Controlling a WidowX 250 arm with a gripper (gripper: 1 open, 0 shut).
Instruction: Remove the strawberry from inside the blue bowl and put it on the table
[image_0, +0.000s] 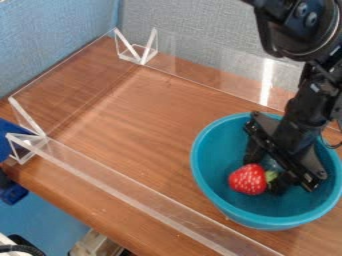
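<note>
Wooden table (147, 110) carries the bowl (221, 190); inside it, the gripper (274, 172) jaws are being closed around the strawberry (247, 180). Lifting comes next.

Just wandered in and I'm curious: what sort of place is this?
Probably a robot test bench in a lab. A black arm's claw reaches into a blue bowl holding a toy strawberry, on a wooden table fenced by clear acrylic strips.
</note>
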